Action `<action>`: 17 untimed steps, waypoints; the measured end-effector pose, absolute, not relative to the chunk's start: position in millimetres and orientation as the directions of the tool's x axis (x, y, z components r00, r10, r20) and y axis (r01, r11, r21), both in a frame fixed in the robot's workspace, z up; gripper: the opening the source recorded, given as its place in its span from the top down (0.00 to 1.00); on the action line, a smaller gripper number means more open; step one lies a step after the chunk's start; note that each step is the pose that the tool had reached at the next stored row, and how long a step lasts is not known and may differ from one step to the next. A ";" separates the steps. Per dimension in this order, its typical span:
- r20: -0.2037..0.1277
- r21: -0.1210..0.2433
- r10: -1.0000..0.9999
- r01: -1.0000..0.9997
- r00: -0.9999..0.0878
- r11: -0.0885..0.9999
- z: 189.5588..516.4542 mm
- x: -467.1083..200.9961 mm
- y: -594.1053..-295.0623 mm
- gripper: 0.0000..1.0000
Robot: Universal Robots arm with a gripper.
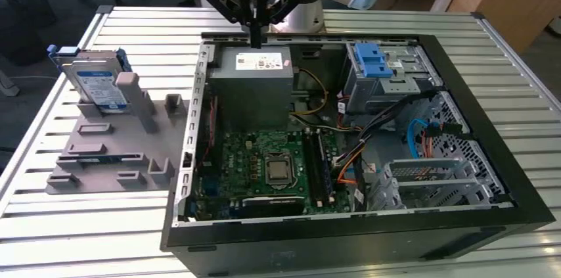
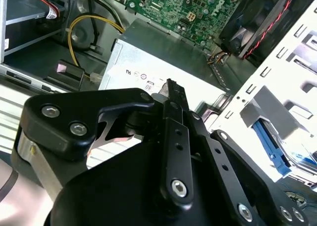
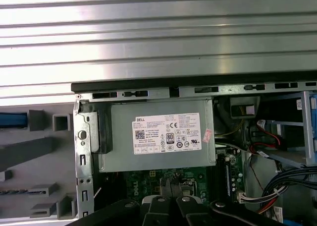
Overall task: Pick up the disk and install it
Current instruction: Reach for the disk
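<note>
Slatted table [image 1: 88, 225] is holding the disk [image 1: 98, 86] at the exterior view's left. My gripper [image 1: 256, 43], clenched empty, is hanging over the grey box [image 1: 254, 84], so I'm probably risking clipping the case wall [image 1: 203, 94].

Disk [image 1: 94, 84] clear from above; cables [image 1: 379, 127] clutter case [image 1: 351, 242] nr drive cage [image 1: 405, 71].

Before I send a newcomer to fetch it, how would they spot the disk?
On the exterior view's left, beside the open computer case, lies a grey holder. The disk stands on edge in it: silver, white label, blue rails, unlike the plain grey pegs.
</note>
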State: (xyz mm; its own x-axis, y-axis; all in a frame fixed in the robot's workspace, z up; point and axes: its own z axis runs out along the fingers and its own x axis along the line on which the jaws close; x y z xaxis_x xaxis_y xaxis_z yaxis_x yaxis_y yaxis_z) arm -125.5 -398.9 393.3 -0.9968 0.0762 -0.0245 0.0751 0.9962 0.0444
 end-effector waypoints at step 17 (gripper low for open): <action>-0.024 0.044 0.076 0.075 -0.997 0.996 393.3 -142.5 -398.0 0.89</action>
State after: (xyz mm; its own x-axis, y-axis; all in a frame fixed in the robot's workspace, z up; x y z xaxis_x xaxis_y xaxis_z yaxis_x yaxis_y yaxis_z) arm -142.5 -398.0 393.3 -0.9968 0.0762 -0.0245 0.0751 0.9962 0.0444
